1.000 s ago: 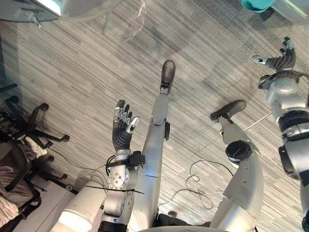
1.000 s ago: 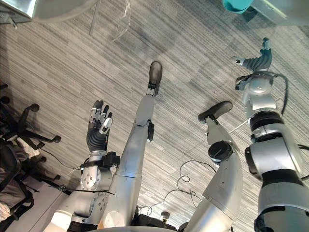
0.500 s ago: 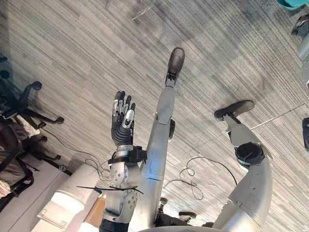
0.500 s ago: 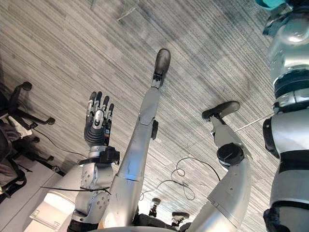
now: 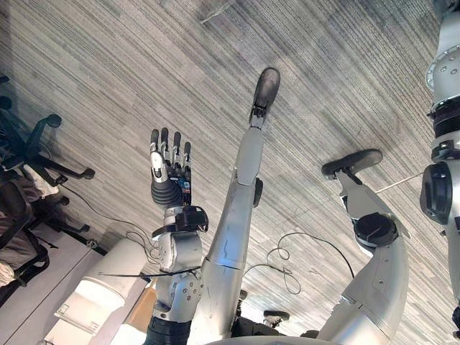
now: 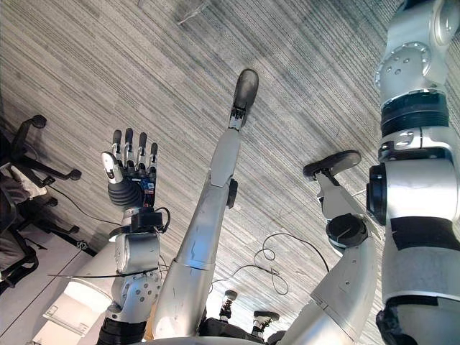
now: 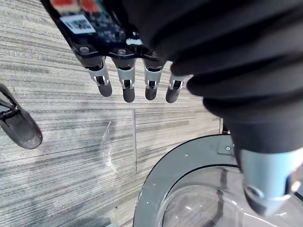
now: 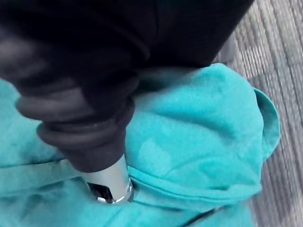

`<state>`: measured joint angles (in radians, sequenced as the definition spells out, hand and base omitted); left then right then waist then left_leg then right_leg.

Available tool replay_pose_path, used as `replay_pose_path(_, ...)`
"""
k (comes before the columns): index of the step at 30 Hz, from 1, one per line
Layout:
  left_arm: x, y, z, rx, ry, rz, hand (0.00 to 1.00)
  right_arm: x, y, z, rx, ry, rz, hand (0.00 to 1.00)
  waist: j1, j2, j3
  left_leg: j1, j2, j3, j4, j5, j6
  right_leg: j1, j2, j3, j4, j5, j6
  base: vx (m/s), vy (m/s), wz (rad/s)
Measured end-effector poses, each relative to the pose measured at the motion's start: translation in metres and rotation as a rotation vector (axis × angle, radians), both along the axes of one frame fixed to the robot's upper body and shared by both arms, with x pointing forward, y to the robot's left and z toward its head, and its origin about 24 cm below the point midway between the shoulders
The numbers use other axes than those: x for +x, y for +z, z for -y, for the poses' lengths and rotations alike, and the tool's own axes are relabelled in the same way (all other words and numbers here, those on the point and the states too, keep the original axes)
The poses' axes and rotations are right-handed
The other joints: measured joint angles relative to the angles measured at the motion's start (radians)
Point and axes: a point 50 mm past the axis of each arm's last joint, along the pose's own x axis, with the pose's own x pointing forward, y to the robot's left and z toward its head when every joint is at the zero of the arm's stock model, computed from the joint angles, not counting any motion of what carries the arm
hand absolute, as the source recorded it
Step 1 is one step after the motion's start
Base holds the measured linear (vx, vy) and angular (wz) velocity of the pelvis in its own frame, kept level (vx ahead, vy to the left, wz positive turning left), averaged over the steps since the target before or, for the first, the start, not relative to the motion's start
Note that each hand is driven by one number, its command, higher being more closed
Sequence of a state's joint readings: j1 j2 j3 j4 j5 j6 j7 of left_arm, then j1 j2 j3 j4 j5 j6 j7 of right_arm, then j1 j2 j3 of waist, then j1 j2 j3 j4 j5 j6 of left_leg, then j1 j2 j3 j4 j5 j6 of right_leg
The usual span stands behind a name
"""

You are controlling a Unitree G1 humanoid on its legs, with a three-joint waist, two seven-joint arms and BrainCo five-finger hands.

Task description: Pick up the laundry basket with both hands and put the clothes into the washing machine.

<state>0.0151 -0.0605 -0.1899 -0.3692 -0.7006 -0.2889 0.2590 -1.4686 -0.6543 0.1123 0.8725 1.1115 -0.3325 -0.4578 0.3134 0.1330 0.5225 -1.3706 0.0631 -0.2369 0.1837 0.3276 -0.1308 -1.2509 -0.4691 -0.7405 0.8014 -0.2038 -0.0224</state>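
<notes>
1. Left hand (image 5: 169, 169): raised over the grey striped floor (image 5: 108, 65), on the robot's left side. The fingers (image 7: 126, 87) are straight and set side by side, and the thumb stands apart from them. The hand is empty.

2. Left hand markings: in the left wrist view, a dark circuit board on the palm side carries a white sticker (image 7: 78, 22) with a square code. The print is too small to read.

3. Washing machine door (image 7: 156, 189): a round glass pane in a grey rim. In the left wrist view it shows past the left fingertips, low to the floor and apart from the hand.

4. Right hand (image 8: 108, 178): it lies directly over the teal clothes (image 8: 199, 123), with the thumb tip at a folded hem of the fabric. The fingers are hidden under the dark cover, so I cannot tell whether they grip.

5. Teal clothes: bunched in soft folds beneath the right hand, with the floor visible just beside them.

6. Surroundings: black office chairs (image 5: 36, 136) stand at the robot's far left. A white cabinet (image 5: 86, 305) near them bears a rectangular label (image 5: 66, 311), which is illegible.
</notes>
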Motion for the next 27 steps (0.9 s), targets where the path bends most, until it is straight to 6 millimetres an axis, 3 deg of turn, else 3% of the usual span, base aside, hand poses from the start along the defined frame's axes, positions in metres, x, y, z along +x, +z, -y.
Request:
replay_pose_path(5,0.002,-0.005,0.006,-0.018,-0.048,-0.011,0.00,0.006,-0.006,-0.026,0.170,0.160,0.078,1.00,-0.003,0.000,0.001,0.084,0.021,0.000,-0.005,-0.001,-0.002,0.088,0.024,-0.009,-0.030,0.016,-0.018,0.08,-0.103,-0.07)
replay_pose_path(7,0.004,-0.011,0.012,-0.007,-0.075,-0.037,0.00,-0.030,0.026,-0.028,0.190,0.180,0.355,1.00,-0.006,0.000,0.001,0.174,0.031,0.000,-0.039,-0.006,-0.005,0.165,0.034,-0.007,-0.051,0.015,-0.012,0.09,-0.146,0.04)
replay_pose_path(9,0.004,-0.016,0.012,0.005,-0.081,-0.055,0.00,-0.055,0.041,-0.023,0.201,0.155,0.519,1.00,-0.009,-0.005,-0.005,0.247,0.041,0.002,-0.078,-0.010,-0.009,0.222,0.051,-0.003,-0.081,0.021,-0.004,0.08,-0.132,0.00)
replay_pose_path(10,0.004,-0.019,0.012,0.010,-0.081,-0.063,0.00,-0.057,0.039,-0.020,0.251,0.150,0.531,1.00,-0.018,-0.024,-0.031,0.273,0.042,0.008,-0.098,-0.044,-0.043,0.239,0.057,0.000,-0.114,0.025,-0.002,0.08,-0.122,-0.05)
replay_pose_path(12,0.005,-0.022,0.014,0.008,-0.096,-0.074,0.00,-0.037,0.018,-0.030,0.291,0.183,0.427,1.00,-0.017,-0.050,-0.053,0.288,0.037,0.022,-0.040,-0.054,-0.018,0.268,0.077,-0.004,-0.170,0.047,0.025,0.11,-0.084,-0.34)
replay_pose_path(13,0.005,-0.023,0.017,-0.001,-0.120,-0.078,0.00,-0.036,0.015,-0.037,0.355,0.222,0.433,1.00,-0.022,-0.050,-0.053,0.313,0.047,0.040,-0.066,-0.054,-0.005,0.286,0.091,-0.004,-0.204,0.075,0.041,0.11,-0.070,-0.35)
replay_pose_path(15,0.003,-0.026,0.023,-0.029,-0.175,-0.084,0.00,-0.042,0.014,-0.037,0.479,0.260,0.487,1.00,-0.017,-0.050,-0.053,0.346,0.045,0.052,-0.115,-0.035,0.005,0.307,0.095,-0.005,-0.237,0.100,0.021,0.12,-0.068,0.01)
replay_pose_path(16,0.001,-0.029,0.027,-0.044,-0.209,-0.100,0.00,-0.045,0.011,-0.036,0.561,0.268,0.524,0.00,-0.018,-0.050,-0.052,0.359,0.044,0.053,-0.121,-0.024,0.006,0.326,0.098,-0.011,-0.250,0.107,0.020,0.13,-0.054,0.13)
replay_pose_path(20,-0.011,-0.044,0.034,-0.032,-0.341,-0.132,0.00,-0.038,-0.007,-0.033,0.730,0.227,0.505,0.00,-0.019,-0.050,-0.052,0.407,0.028,0.060,-0.122,-0.023,0.007,0.384,0.082,-0.014,-0.275,0.105,0.026,0.12,-0.056,0.16)
replay_pose_path(25,-0.026,-0.057,0.053,0.044,-0.510,-0.172,0.00,-0.013,-0.011,-0.044,0.596,0.171,0.319,0.00,-0.027,-0.049,-0.053,0.441,0.039,0.087,-0.174,-0.029,0.002,0.356,0.084,0.031,-0.262,0.103,0.028,0.02,-0.104,-0.17)
replay_pose_path(27,-0.029,-0.060,0.056,0.060,-0.537,-0.189,0.00,0.003,-0.023,-0.049,0.546,0.176,0.198,0.00,-0.028,-0.048,-0.053,0.441,0.044,0.105,-0.186,-0.035,0.000,0.332,0.087,0.053,-0.262,0.106,0.032,-0.03,-0.084,-0.28)
